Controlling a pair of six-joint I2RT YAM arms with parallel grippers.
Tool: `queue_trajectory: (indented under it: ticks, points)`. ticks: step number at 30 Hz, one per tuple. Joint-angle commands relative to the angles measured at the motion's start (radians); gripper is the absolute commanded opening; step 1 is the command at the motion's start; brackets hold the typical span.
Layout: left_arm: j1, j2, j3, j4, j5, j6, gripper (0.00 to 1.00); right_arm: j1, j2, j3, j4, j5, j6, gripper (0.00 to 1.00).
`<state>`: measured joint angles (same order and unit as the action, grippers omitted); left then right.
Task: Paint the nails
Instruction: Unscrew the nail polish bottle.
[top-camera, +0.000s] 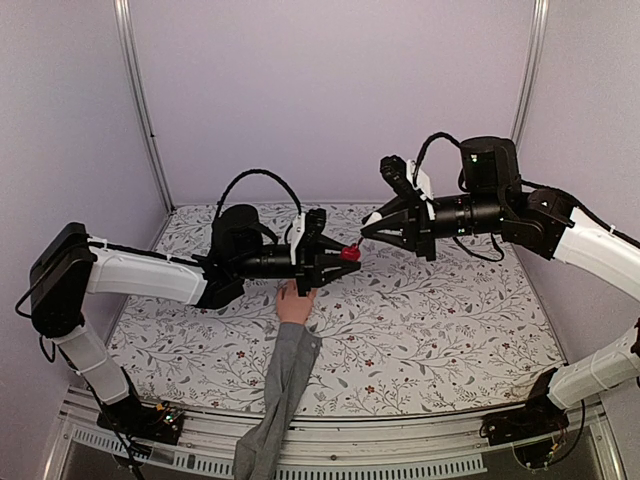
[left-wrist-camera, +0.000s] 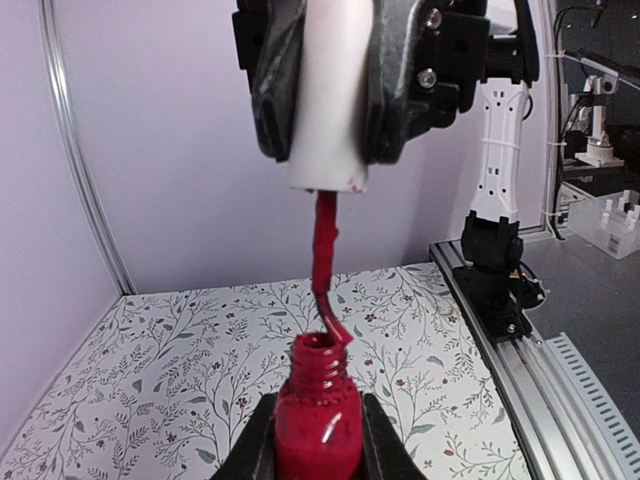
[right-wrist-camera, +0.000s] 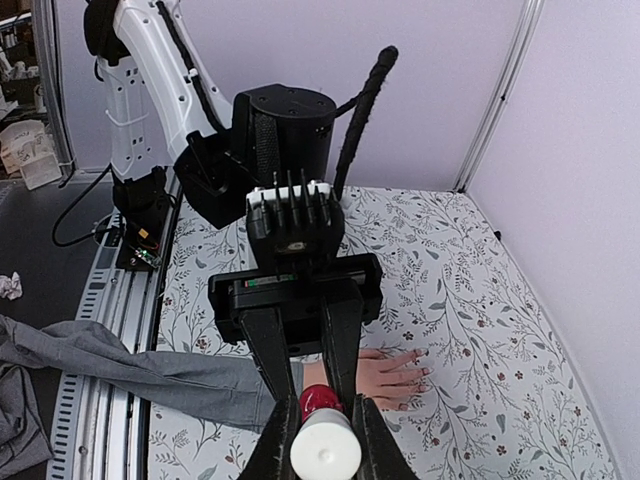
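Soft, even, bright light with faint shadows; slight wide-angle bending at the edges; near wrist-view objects mildly blurred

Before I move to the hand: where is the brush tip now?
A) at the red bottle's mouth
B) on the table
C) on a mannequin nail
A: in the left wrist view the brush under the white cap in the right gripper reaches the mouth of the bottle held by the left gripper.

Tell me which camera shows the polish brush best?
The left wrist view: the red brush shows whole between the white cap and the bottle. The right wrist view hides it behind the cap; in the top view it is too small.
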<state>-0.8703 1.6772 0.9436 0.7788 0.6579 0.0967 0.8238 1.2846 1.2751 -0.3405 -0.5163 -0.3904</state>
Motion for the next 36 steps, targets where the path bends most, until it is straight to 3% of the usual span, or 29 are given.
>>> queue_trajectory:
  ticks: [1, 21, 36]
  points:
    - [-0.003, 0.004, 0.015, 0.008, 0.003, 0.001, 0.00, -0.001, -0.014, 0.000, 0.017, 0.035, -0.003, 0.00]
    - [0.049, -0.042, -0.041, 0.059, -0.022, -0.060, 0.00, -0.061, -0.067, -0.037, 0.125, -0.004, 0.041, 0.00]
    - [0.243, -0.247, -0.207, 0.023, -0.348, -0.169, 0.00, -0.198, 0.074, -0.167, 0.408, -0.111, 0.208, 0.00]
